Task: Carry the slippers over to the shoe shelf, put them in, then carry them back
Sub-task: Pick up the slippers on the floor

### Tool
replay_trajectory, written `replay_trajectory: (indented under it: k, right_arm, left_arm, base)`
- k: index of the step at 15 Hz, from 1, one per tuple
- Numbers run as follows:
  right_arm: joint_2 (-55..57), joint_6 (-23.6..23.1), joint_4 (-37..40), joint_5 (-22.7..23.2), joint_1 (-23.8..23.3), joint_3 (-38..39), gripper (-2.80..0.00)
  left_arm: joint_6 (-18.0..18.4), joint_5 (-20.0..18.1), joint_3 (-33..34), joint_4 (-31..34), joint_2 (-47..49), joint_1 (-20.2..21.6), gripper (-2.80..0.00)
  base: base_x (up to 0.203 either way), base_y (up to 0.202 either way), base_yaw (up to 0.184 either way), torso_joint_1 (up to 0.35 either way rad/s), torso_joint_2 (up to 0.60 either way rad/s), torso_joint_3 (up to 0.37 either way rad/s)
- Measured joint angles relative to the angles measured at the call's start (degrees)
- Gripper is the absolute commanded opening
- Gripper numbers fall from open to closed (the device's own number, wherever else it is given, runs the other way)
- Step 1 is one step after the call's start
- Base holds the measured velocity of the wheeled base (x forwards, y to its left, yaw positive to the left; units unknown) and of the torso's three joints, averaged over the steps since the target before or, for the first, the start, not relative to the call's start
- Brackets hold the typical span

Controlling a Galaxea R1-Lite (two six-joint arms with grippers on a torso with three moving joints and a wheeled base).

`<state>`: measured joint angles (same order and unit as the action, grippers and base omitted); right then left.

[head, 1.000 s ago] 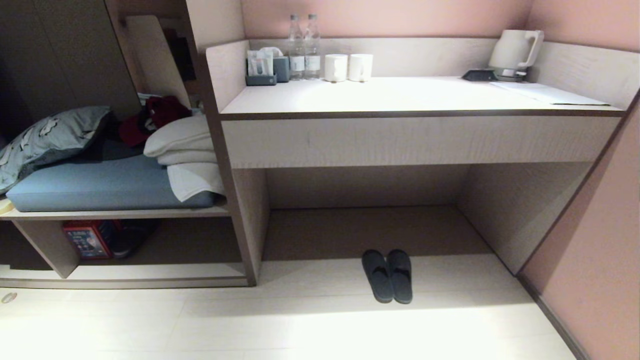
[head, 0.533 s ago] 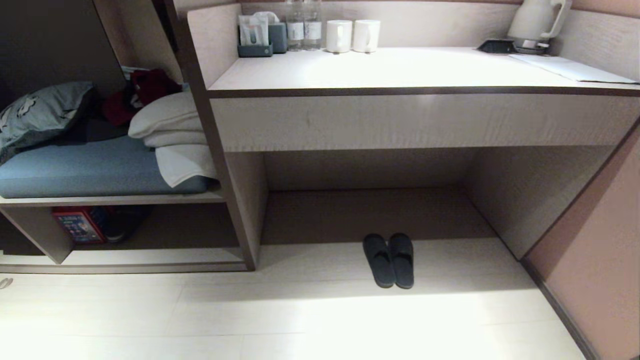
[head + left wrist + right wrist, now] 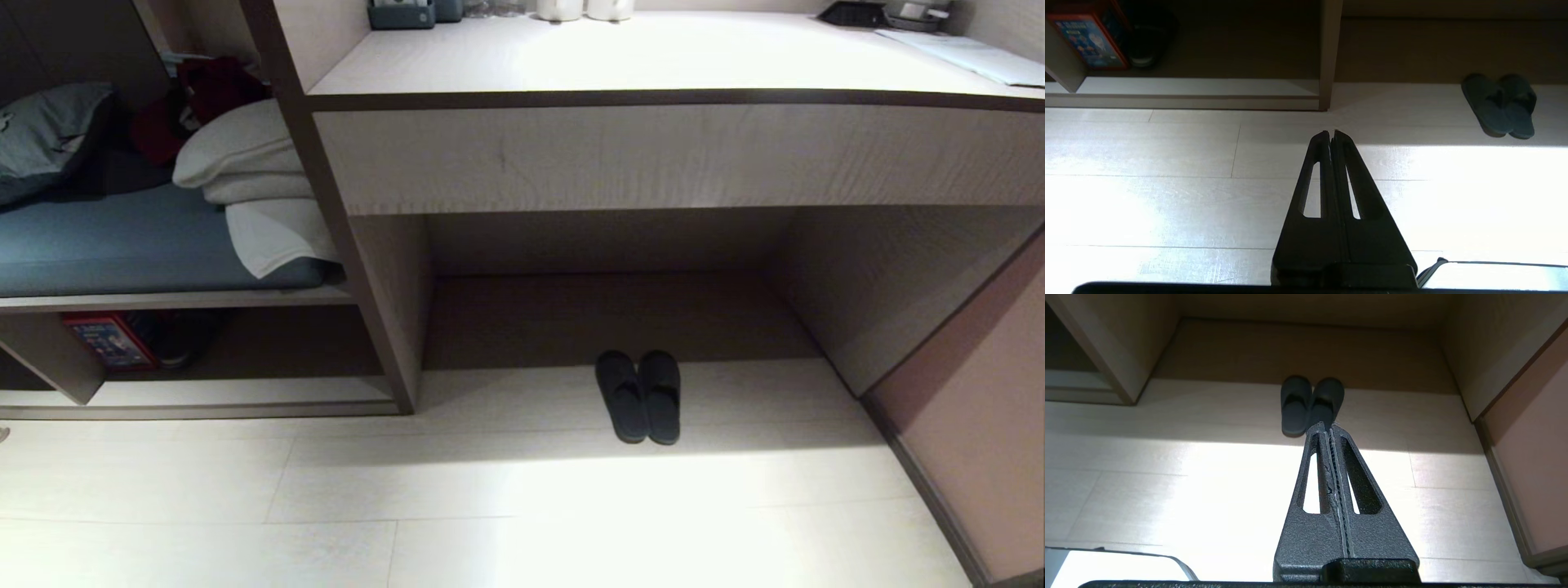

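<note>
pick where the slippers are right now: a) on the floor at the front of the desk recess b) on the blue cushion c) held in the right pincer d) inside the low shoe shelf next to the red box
a: the slippers lie side by side on the pale floor at the mouth of the desk recess, and both the right pincer and left pincer are shut on nothing.

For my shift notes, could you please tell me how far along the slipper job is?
Nothing looks done: the slippers sit paired on the floor by the desk recess. Nothing is in hand; the left pincer and right pincer are shut and empty. Left: grasping, carrying to the shoe shelf, returning.
</note>
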<state>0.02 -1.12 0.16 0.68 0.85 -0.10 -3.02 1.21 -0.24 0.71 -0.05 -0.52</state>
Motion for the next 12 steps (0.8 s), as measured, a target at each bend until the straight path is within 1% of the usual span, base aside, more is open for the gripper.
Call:
replay_trajectory:
  k: [12]
  right_arm:
    - [0.0,0.0,0.0,0.0,0.0,0.0,-2.8]
  left_arm:
    - [0.0,0.0,0.0,0.0,0.0,0.0,-2.8]
  base:
    - [0.0,0.0,0.0,0.004,0.0,-0.197]
